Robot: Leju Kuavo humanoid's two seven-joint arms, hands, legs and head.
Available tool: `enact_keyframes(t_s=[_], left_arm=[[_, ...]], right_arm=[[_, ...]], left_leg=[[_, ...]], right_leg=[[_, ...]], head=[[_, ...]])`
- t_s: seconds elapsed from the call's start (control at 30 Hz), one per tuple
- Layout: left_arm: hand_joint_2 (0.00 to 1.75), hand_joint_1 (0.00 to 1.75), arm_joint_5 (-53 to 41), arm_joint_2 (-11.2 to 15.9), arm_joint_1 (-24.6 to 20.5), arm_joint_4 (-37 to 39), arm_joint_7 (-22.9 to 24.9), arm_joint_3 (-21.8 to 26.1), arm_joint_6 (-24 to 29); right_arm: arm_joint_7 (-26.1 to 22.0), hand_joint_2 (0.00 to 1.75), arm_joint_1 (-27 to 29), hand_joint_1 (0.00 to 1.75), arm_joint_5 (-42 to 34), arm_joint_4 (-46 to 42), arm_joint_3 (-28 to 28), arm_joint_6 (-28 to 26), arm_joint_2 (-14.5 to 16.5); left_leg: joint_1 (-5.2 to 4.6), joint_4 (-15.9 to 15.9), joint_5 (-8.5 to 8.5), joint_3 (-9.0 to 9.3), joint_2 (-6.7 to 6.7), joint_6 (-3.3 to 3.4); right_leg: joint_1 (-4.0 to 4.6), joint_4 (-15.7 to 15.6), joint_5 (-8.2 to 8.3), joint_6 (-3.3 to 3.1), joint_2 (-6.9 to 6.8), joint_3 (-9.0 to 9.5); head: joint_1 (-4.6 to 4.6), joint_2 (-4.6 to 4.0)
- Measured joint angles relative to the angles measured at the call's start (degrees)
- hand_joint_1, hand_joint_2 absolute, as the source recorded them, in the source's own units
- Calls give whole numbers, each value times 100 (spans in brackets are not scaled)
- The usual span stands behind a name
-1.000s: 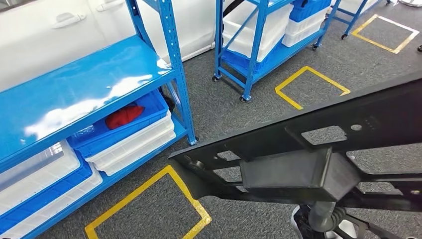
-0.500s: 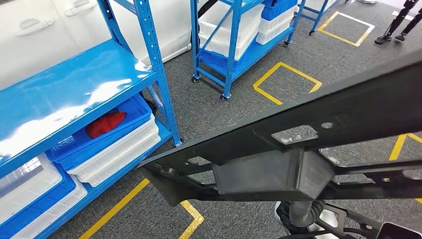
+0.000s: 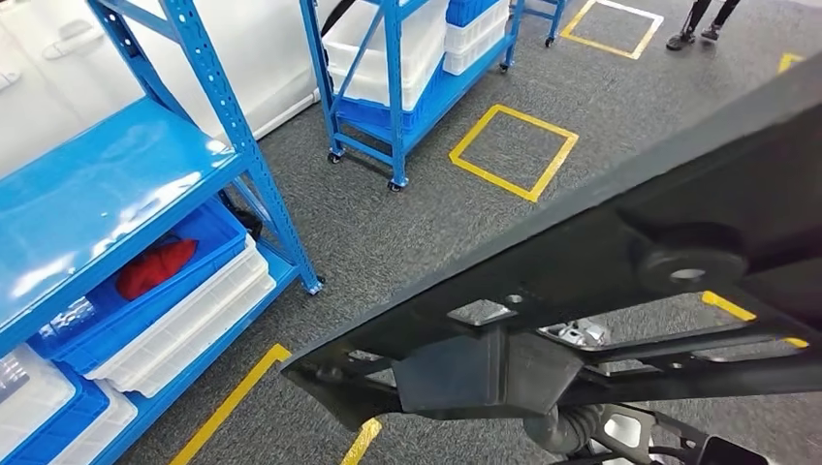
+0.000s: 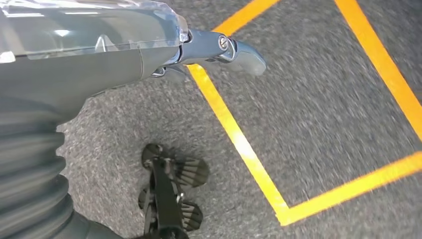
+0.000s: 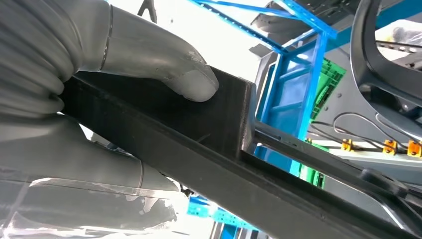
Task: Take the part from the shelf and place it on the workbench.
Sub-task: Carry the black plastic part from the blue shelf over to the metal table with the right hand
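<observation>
The part (image 3: pixel 601 262) is a long black plastic frame with cut-outs and a box-shaped block underneath. In the head view it runs slantwise from the lower middle to the upper right, close below the camera and above the carpet. My right hand (image 5: pixel 99 74) grips the part by the box-shaped block, its thumb (image 5: pixel 194 79) pressed on the flat face and its fingers wrapped under the edge. My left hand (image 4: pixel 99 55) hangs over the grey carpet with one finger stretched out, holding nothing.
A blue shelf (image 3: pixel 107 184) stands at the left, with a blue crate (image 3: pixel 208 237) holding something red, and white bins (image 3: pixel 184 320) beneath. A wheeled blue rack (image 3: pixel 397 77) stands behind. Yellow tape squares (image 3: pixel 514 150) mark the carpet. A person's feet (image 3: pixel 698 24) show at the far right.
The camera has turned, so shelf, rack and tape squares slid left. The part stays in my right hand, its far end now nearer the camera and higher in the picture.
</observation>
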Motion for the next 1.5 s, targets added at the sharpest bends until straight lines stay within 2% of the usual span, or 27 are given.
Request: enact_keyframes(t_s=[0.07, 0.1, 0.13, 0.2, 0.27, 0.33, 0.4, 0.47, 0.53, 0.57, 0.6, 0.63, 0.67, 0.73, 0.8, 0.9, 0.97, 1.07, 1.1, 1.13, 1.17, 1.2, 1.27, 1.33, 1.4, 1.43, 1.5], left_arm=[[175, 0, -1, -15, 8, 0, 33, 6, 37], [175, 0, -1, -26, 14, 0, 48, 13, 57], [175, 0, -1, -38, 20, 0, 60, 24, 76], [175, 0, 1, -53, 24, 0, 75, 61, 95], [175, 0, 3, -59, 21, 1, 87, 100, 102], [175, 0, 1, -69, 10, 2, 111, 128, 107], [175, 0, 1, -88, -9, 2, 140, 142, 94], [175, 0, 3, -106, -20, 1, 174, 143, 45], [175, 0, 3, -116, -20, 0, 225, 135, -3], [175, 0, 3, -119, -20, 0, 254, 130, -15], [175, 0, 3, -124, -21, 0, 283, 124, -13], [175, 0, 3, -131, -26, 0, 306, 119, -5], [175, 0, 3, -140, -34, 0, 328, 115, 6], [175, 0, 3, -162, -55, 0, 356, 109, 34], [175, 0, 3, -174, -78, 0, 368, 107, 63], [175, 0, 3, -186, -115, 0, 370, 107, 97], [175, 0, 3, -198, -115, 0, 342, 107, 91], [175, 0, 1, -212, -66, 0, 266, 107, 57], [175, 0, 1, -216, -46, 0, 245, 107, 52], [175, 0, 1, -220, -27, 0, 225, 107, 49], [175, 0, 2, -223, -11, 0, 207, 107, 50], [175, 0, 2, -225, 0, 0, 195, 108, 52], [175, 0, 3, -223, 15, 2, 183, 112, 65], [175, 0, -8, -221, 20, 4, 189, 122, 84], [175, 0, -16, -220, 6, 4, 203, 135, 97], [175, 0, -9, -220, -1, 4, 208, 139, 101], [175, 0, -1, -221, -4, 4, 218, 143, 98]], right_arm=[[0, 175, 2, 175, 38, 24, 14, 21, 1], [0, 175, 4, 175, 46, 40, 21, 24, 1], [0, 175, 5, 175, 46, 55, 27, 27, 1], [0, 175, -9, 175, 43, 83, 31, 30, 1], [0, 175, -59, 175, 34, 113, 33, 33, 6], [6, 175, -124, 175, -5, 148, 34, 32, 15], [28, 175, -206, 175, -99, 185, 34, 5, 24], [84, 175, -326, 175, -212, 219, 13, -68, 33], [162, 175, -415, 175, -290, 248, -46, -144, 51], [202, 175, -442, 175, -321, 268, -85, -168, 62], [238, 175, -470, 175, -360, 295, -123, -180, 70], [277, 175, -519, 175, -412, 336, -163, -185, 75], [313, 175, -591, 175, -479, 390, -203, -190, 78], [375, 175, -801, 175, -652, 528, -267, -217, 81], [408, 175, -1025, 175, -878, 681, -296, -314, 70], [406, 175, -1277, 175, -1290, 937, -303, -499, -63], [387, 175, -1347, 175, -1421, 1071, -308, -562, -155], [356, 175, -1244, 175, -1356, 1144, -308, -645, -185], [352, 175, -1174, 175, -1301, 1151, -305, -665, -185], [350, 175, -1095, 175, -1244, 1150, -305, -682, -185], [345, 175, -1017, 175, -1195, 1144, -305, -689, -186], [335, 175, -949, 175, -1161, 1138, -308, -678, -186], [299, 175, -852, 175, -1110, 1133, -331, -587, -187], [269, 175, -784, 175, -1067, 1142, -381, -461, -183], [264, 175, -721, 175, -1046, 1153, -446, -359, -171], [267, 175, -695, 175, -1050, 1158, -482, -321, -167], [278, 175, -678, 175, -1069, 1175, -545, -276, -161]], left_leg=[[6, 778, -334, -365, -112, -22], [7, 998, -364, -478, -125, -24], [7, 1006, -282, -497, -134, -18], [7, 393, 137, -245, -203, 19], [6, -328, 431, 55, -403, 77], [-9, -578, 466, 146, -506, 122], [-4, -625, 503, 162, -415, 172], [19, -686, 554, 182, -301, 240], [15, -704, 569, 179, -192, 282], [9, -698, 567, 171, -138, 290], [7, -691, 563, 166, -86, 291], [6, -682, 557, 163, -33, 288], [7, -670, 548, 163, 20, 281], [0, -638, 518, 167, 121, 247], [-29, -600, 483, 159, 198, 191], [-37, -581, 456, 156, 295, 99], [-8, -401, 308, 90, 179, 41], [16, 589, -209, -349, -81, -7], [17, 891, -301, -496, -108, -15], [17, 1012, -282, -565, -122, -17], [17, 919, -157, -540, -134, -11], [19, 621, 49, -420, -163, 2], [29, -147, 400, -103, -363, 50], [24, -523, 493, 59, -526, 91], [17, -563, 503, 82, -477, 136], [23, -596, 526, 97, -424, 171], [41, -662, 569, 125, -306, 251]], right_leg=[[2, 6, 5, -18, 104, -9], [4, 12, 6, -19, 162, -10], [6, 19, 6, -19, 224, -9], [5, 36, 5, -13, 342, -3], [11, 62, 6, 24, 444, -23], [-1, 69, 26, 96, 533, -61], [-17, 68, 46, 170, 588, -87], [-6, 280, -98, 224, 426, -198], [-12, 937, -459, 266, 182, -512], [-26, 1317, -620, 287, 127, -693], [-43, 1582, -693, 307, 103, -816], [-57, 1640, -656, 324, 88, -839], [-71, 1481, -525, 334, 66, -751], [-75, 728, -193, 326, -84, -351], [-43, 195, -50, 261, -213, -91], [-15, 101, -31, 145, -129, -89], [-30, 61, 1, 73, -53, -81], [-34, 45, 15, 21, 65, -79], [-30, 48, 13, 18, 119, -80], [-28, 55, 11, 18, 177, -80], [-27, 63, 8, 20, 240, -80], [-28, 71, 5, 25, 301, -78], [-28, 91, 2, 55, 419, -88], [-40, 99, 19, 121, 523, -120], [-54, 82, 48, 204, 614, -142], [-54, 101, 34, 235, 590, -154], [-43, 400, -164, 283, 383, -294]], head=[[0, 0], [0, 0], [0, 0], [0, 0], [0, 0], [0, 0], [0, 0], [1, 0], [1, 0], [1, 0], [1, 0], [1, 0], [0, 0], [0, 0], [-1, 0], [0, 0], [-1, 0], [-1, 0], [-1, 0], [-1, 0], [-1, 0], [-1, 0], [-1, 0], [-1, 0], [-1, 0], [-1, 0], [1, 0]])
